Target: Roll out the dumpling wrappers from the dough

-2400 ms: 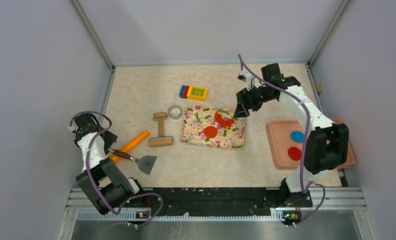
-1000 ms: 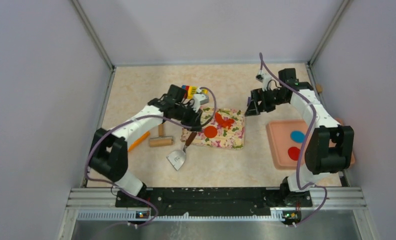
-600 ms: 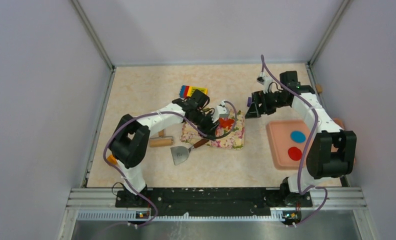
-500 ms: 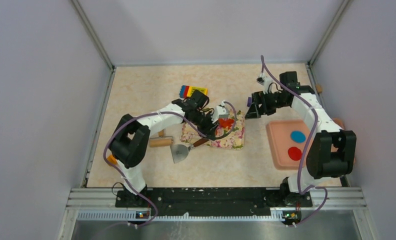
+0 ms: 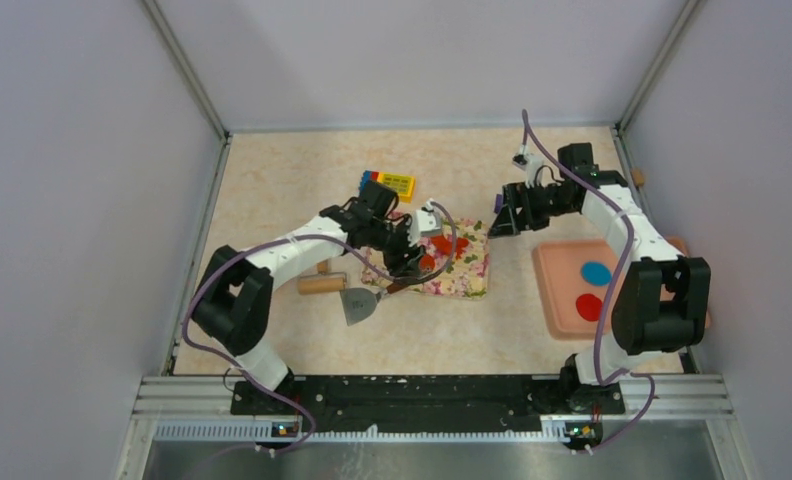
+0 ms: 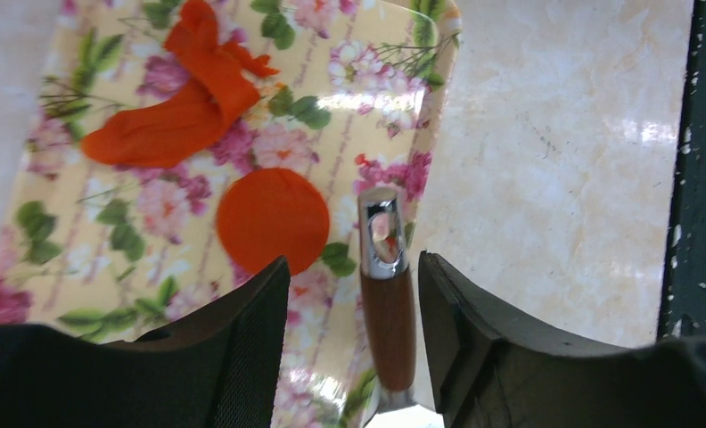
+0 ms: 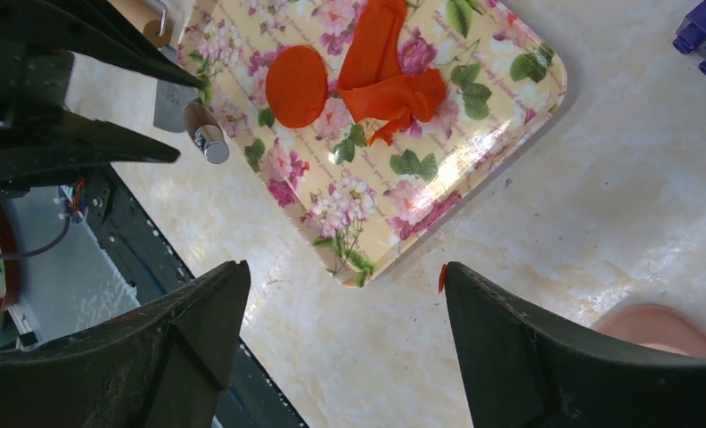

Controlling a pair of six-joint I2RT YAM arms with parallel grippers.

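dough (image 6: 178, 109) crumpled, ragged; wrapper (image 6: 273, 219) flat, round (both red-orange)

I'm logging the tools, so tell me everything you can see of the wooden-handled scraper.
The scraper has a flat grey metal blade, a reddish-brown wooden handle and a shiny metal end cap. Its blade lies on the table; the capped end reaches over the edge of the floral tray. The open jaws of the left gripper straddle the handle, with a clear gap on one side.
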